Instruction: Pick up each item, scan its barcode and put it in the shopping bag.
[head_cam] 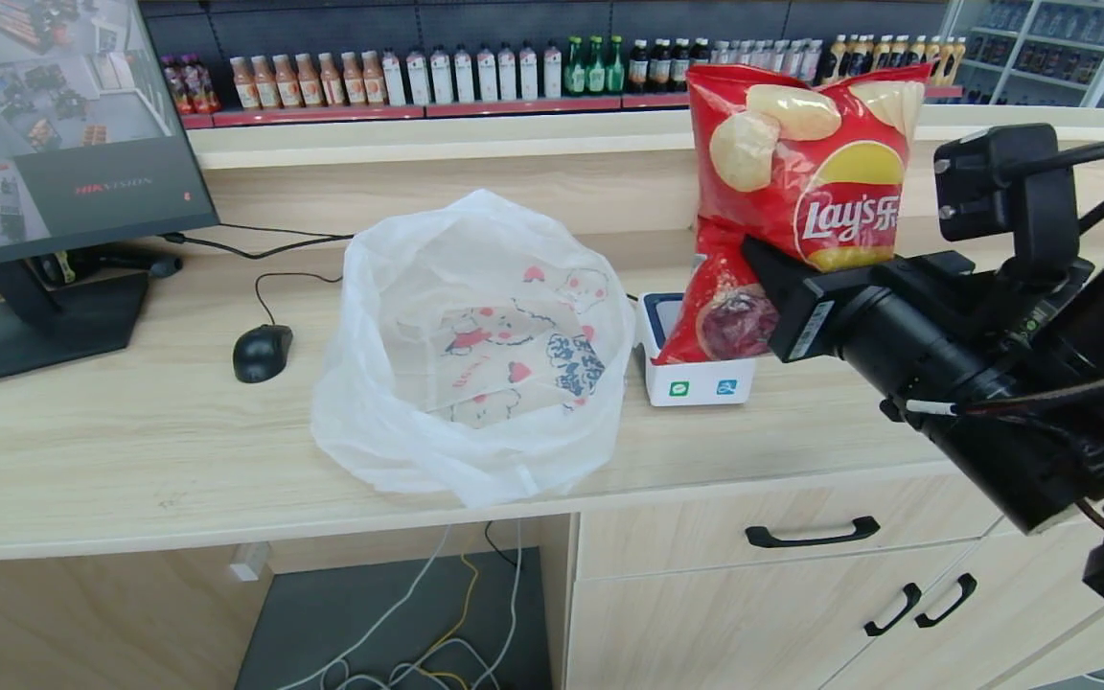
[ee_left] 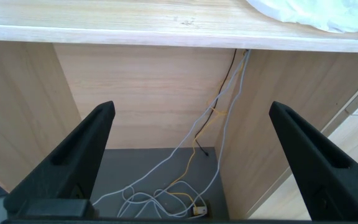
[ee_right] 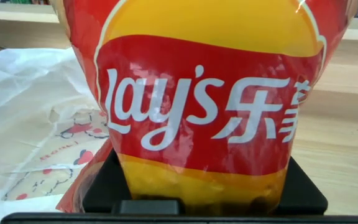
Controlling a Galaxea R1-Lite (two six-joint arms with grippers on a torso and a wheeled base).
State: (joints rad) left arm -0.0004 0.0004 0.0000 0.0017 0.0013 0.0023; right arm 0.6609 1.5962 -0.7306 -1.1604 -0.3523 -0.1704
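Observation:
My right gripper (head_cam: 770,273) is shut on a red bag of potato chips (head_cam: 794,182), holding it upright with its lower end over the small white barcode scanner (head_cam: 701,383) on the counter. Up close, the chip bag (ee_right: 204,106) sits between the right gripper's black fingers (ee_right: 98,186). Left of the scanner the white plastic shopping bag (head_cam: 475,345) lies open on the counter, a printed pattern on it. My left gripper (ee_left: 191,162) hangs open in front of the counter edge, facing the cables in the knee space, with nothing between its fingers.
A black mouse (head_cam: 261,352) and a monitor (head_cam: 44,125) stand at the counter's left. Shelves of bottles (head_cam: 552,67) line the back. Drawers with black handles (head_cam: 811,534) sit under the counter at the right. Bare counter lies in front of the mouse.

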